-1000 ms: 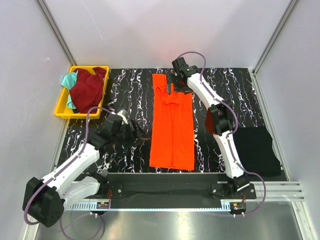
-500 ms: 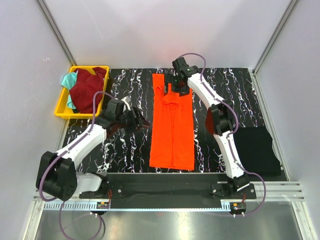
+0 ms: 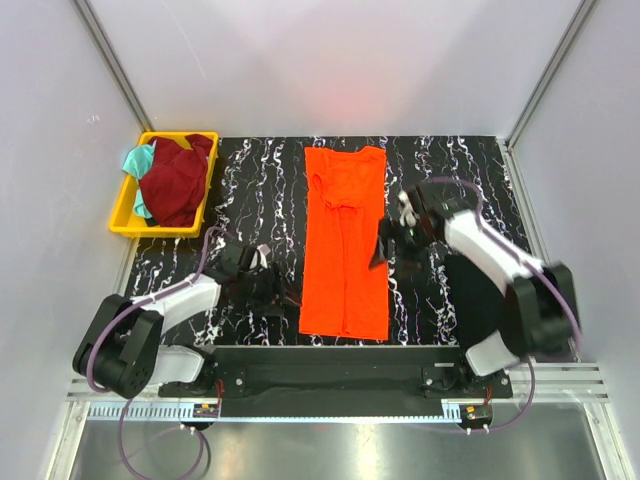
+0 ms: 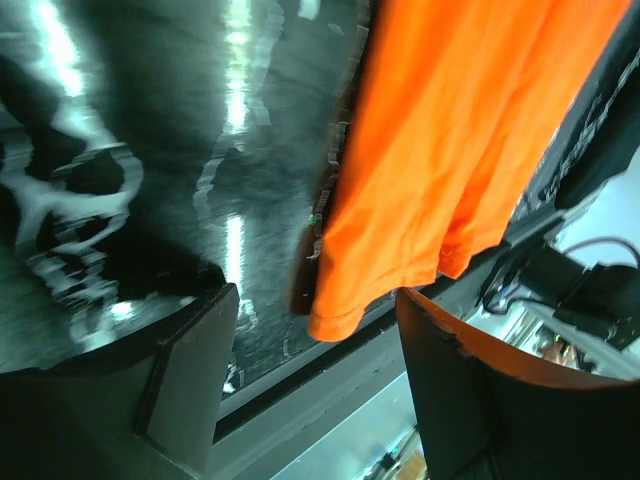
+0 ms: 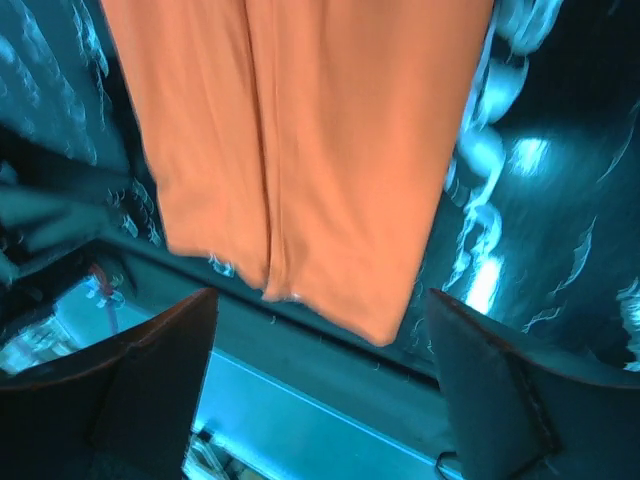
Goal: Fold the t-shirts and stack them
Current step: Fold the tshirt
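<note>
**Top view.** The orange t-shirt [image 3: 345, 240] lay flat as a long, narrow strip down the centre of the frame on the marbled black table [image 3: 250, 190]. It was probably spread there so both arms could reach it for the next fold. The maroon t-shirt [image 3: 178, 180] and teal t-shirt [image 3: 135, 160] sat bunched in the yellow bin [image 3: 150, 232] at upper left, seemingly awaiting their turn. The left gripper [image 3: 280, 292], on an arm stretched low from the lower left, pointed at the strip's left edge near the hem, just beside it. The right gripper [image 3: 382, 248], on an arm bent in from the right of the frame, met the strip's right edge about halfway down.

**Left wrist view.** The left gripper [image 4: 315, 385] had its jaws apart and held nothing, one finger at the lower left of the frame and one at the lower right. The orange t-shirt [image 4: 450, 130] ran down from the upper right to a hem corner at lower centre, framed between the fingers. The pose looked lined up for a pinch on that corner.

**Right wrist view.** The right gripper [image 5: 320, 395] also stood spread wide and empty. The orange t-shirt [image 5: 300, 130] filled the upper frame, and its hem reached down between the fingertips. The gripper hung above the cloth; whether it touched the cloth could not be told here.
</note>
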`<state>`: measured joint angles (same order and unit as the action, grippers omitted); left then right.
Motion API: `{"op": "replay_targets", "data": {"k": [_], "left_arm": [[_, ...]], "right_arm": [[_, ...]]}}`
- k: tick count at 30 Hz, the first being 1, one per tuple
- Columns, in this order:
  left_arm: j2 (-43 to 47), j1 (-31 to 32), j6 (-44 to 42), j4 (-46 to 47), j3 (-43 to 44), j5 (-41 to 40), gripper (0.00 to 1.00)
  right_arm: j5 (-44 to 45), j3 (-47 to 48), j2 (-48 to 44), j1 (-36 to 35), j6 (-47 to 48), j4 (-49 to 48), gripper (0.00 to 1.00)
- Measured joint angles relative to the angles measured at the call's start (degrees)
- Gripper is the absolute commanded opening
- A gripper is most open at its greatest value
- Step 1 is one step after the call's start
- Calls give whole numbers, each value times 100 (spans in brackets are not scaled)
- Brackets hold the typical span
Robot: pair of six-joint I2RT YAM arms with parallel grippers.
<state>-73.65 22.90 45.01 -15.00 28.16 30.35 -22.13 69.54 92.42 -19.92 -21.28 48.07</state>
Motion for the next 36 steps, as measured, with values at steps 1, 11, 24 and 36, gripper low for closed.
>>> {"op": "replay_targets", "data": {"k": [1,11,24,36], "left_arm": [[-37,74,9,72,-2,15,68],[-328,1021,562,643,-68,-111,61],[-245,1344,1141,846,-225,-398,57],[-2,1344,1250,894,-450,-479,54]], "right_arm": [[-74,-435,-374,4,-61,-61,84],[-1014,-3742,-2302,-26,-1228,-975,72],[-1117,-4444,-2223,-22,-1810,-1810,64],[-1589,-4701,-1987,-20,-2100,-2551,57]]}}
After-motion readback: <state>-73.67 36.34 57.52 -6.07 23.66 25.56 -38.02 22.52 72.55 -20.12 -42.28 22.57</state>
